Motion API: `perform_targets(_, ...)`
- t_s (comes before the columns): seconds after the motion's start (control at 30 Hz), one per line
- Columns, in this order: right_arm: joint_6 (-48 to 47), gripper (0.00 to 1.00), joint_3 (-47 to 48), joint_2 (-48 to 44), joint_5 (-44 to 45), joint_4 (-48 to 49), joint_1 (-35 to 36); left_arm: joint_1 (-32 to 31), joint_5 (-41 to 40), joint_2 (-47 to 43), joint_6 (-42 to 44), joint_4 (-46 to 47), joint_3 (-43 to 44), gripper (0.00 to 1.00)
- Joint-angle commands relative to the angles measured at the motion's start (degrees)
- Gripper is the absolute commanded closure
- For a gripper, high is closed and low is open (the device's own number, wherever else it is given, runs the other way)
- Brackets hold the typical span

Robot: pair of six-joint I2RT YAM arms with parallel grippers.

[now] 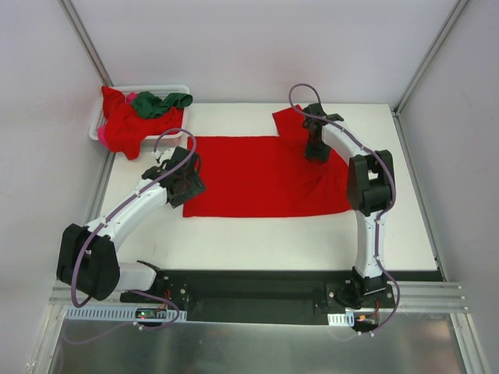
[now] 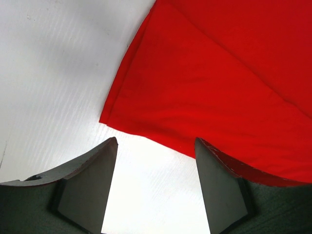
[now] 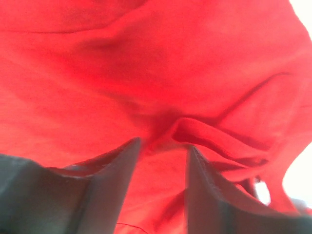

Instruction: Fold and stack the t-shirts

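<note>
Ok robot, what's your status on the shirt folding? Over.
Left pincer open, at corner of red t-shirt. Right pincer closing, down on its sleeve end. Shirt spread flat. Spare shirts in basket, far left.

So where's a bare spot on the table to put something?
The biggest bare strip of table runs between the spread red t-shirt and the black rail. A narrower strip lies along the right edge, past the right arm. The far-left corner is crowded: the basket is heaped with shirts.
</note>
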Motion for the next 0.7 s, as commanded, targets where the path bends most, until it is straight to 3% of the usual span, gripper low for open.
perform_targets(0.0, -0.29, 0.66, 3.00, 1.25, 2.08, 0.88, 0.19, -0.37, -1.04, -1.31, 0.92, -0.80, 0.25, 0.35)
perform_targets(0.27, -0.38, 0.99, 3.09, 1.69, 1.99, 0.62, 0.28, -0.28, -1.21, -1.31, 0.92, -0.71, 0.25, 0.35)
perform_targets(0.5, -2.83, 0.99, 3.61, -0.33, -2.57, 7.10, 1.42, -0.28, -0.95, -1.31, 0.83, -0.80, 0.16, 0.34)
perform_targets(0.67, -3.81, 0.99, 8.97, 2.99, -6.09, 7.39, 2.74, -0.28, -0.86, -1.57, 0.92, -0.80, 0.08, 0.34)
